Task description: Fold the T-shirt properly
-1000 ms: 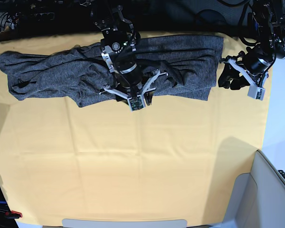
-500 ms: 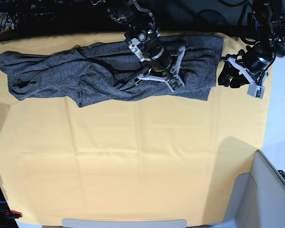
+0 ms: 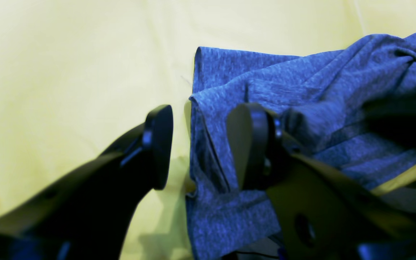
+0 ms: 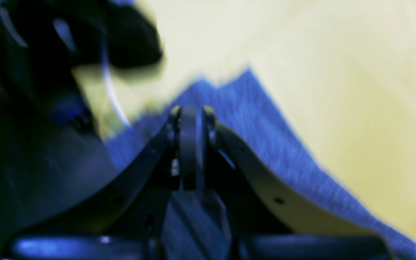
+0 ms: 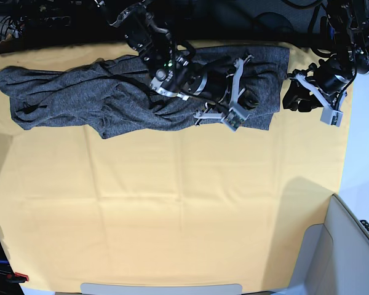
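Beneath right gripper point(image 4: 190, 119) (pressed together): T-shirt point(image 4: 265, 122) | left gripper point(image 3: 200, 144) apart, in the air near hem

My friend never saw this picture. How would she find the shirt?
Look first at the big yellow-orange table cloth that covers the whole table. Along its far edge, beside the dark robot arms, lies a long rumpled heap: the T-shirt. It is the only speckled dark grey, soft, crumpled thing there; everything else is smooth yellow cloth or hard black machine.

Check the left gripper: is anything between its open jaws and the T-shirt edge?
Nothing visible. The left gripper is open in the air near the T-shirt edge, only bare yellow table cloth beside it.
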Action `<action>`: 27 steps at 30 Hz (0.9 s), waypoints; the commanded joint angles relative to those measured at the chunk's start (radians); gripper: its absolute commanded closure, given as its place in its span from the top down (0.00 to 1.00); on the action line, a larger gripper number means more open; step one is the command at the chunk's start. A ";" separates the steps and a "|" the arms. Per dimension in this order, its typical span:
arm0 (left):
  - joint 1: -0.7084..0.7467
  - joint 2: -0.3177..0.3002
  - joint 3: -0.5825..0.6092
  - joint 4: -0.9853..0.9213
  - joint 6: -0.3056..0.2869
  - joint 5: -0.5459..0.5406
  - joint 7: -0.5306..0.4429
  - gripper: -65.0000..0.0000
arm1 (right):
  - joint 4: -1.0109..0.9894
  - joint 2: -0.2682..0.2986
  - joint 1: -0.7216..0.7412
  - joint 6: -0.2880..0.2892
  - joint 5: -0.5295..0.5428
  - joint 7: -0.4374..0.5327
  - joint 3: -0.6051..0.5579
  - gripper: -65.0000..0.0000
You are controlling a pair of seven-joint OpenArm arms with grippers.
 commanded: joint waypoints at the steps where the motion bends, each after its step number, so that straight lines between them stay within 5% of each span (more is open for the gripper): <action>1: -0.003 -0.015 -0.012 -0.002 -0.003 -0.006 -0.024 0.42 | 0.014 -0.014 0.019 0.008 0.059 0.019 0.026 0.05; 5: -0.005 -0.015 -0.012 -0.047 -0.003 -0.006 -0.027 0.42 | 0.019 0.003 0.026 0.008 0.200 0.019 0.148 0.05; 10: -0.011 -0.015 -0.013 -0.120 -0.007 -0.009 -0.020 0.42 | 0.019 0.023 -0.007 0.000 0.259 0.019 0.473 0.05; 14: -0.011 -0.015 -0.013 -0.166 -0.098 -0.009 0.019 0.45 | 0.019 0.026 -0.044 0.000 0.260 0.012 0.746 0.05; 20: -0.063 -0.015 -0.013 -0.226 -0.233 -0.010 0.132 0.46 | 0.039 0.109 -0.082 0.000 0.262 0.012 0.876 0.05; 27: -0.088 -0.017 -0.009 -0.305 -0.239 -0.102 0.160 0.47 | 0.085 0.138 -0.128 0.004 0.262 0.012 0.988 0.05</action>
